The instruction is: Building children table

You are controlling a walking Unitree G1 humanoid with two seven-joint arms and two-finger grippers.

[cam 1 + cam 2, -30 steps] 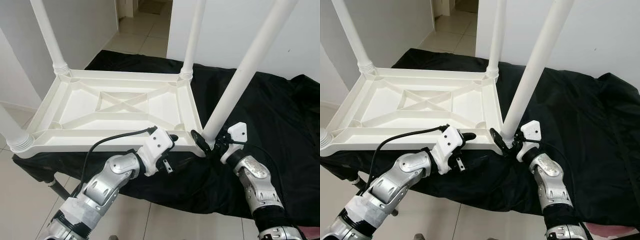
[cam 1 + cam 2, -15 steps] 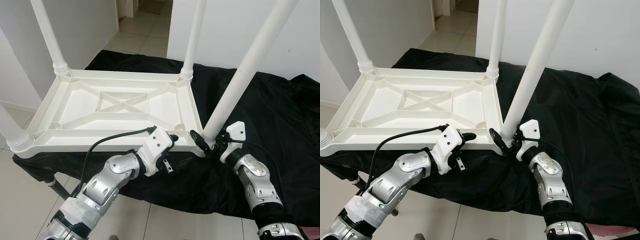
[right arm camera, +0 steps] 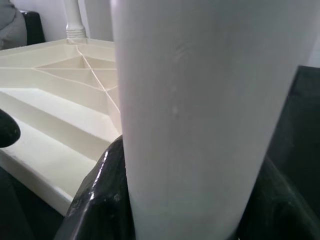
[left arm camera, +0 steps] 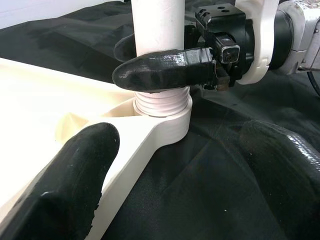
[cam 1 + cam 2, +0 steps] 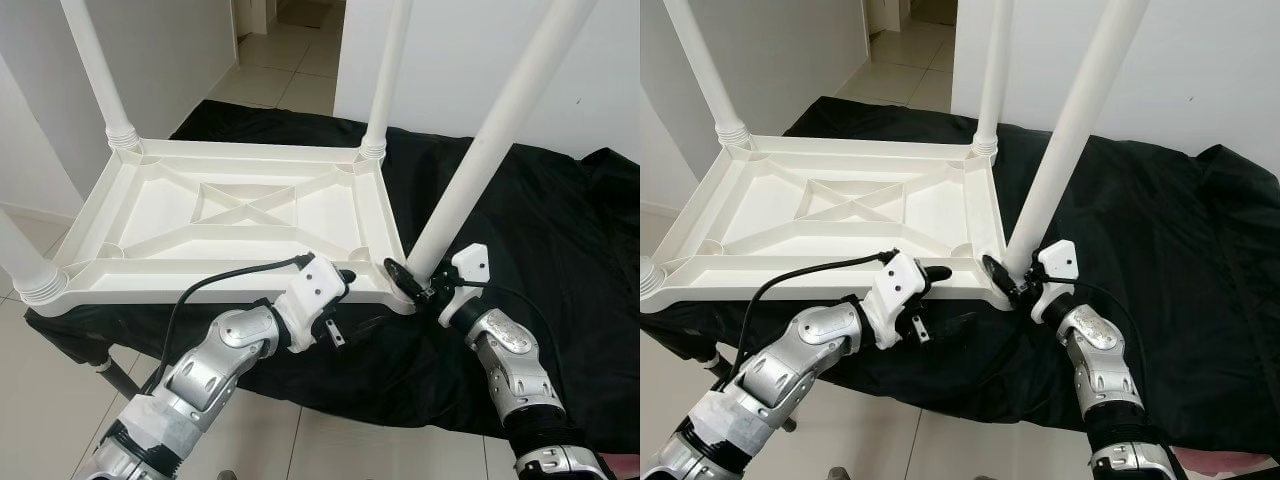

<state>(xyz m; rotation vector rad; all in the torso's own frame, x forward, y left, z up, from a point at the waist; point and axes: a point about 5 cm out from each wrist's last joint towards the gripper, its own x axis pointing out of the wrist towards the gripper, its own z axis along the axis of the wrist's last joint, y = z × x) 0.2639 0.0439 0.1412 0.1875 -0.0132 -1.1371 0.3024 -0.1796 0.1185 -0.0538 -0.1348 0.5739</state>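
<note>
An upturned white table [image 5: 230, 215] lies on a black-draped surface [image 5: 540, 210]; the right gripper [image 5: 412, 284] clamps fingers around the near-corner leg [image 5: 480, 160] to seat it, while the left gripper [image 5: 335, 300], fingers spread and empty, steadies the table's near edge.

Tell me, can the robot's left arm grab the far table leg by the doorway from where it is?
Probably not. The left gripper sits open at the near edge of the upside-down tabletop, and the far leg stands at the opposite edge, across the whole tabletop. Nothing blocks it; it just looks too far.
</note>
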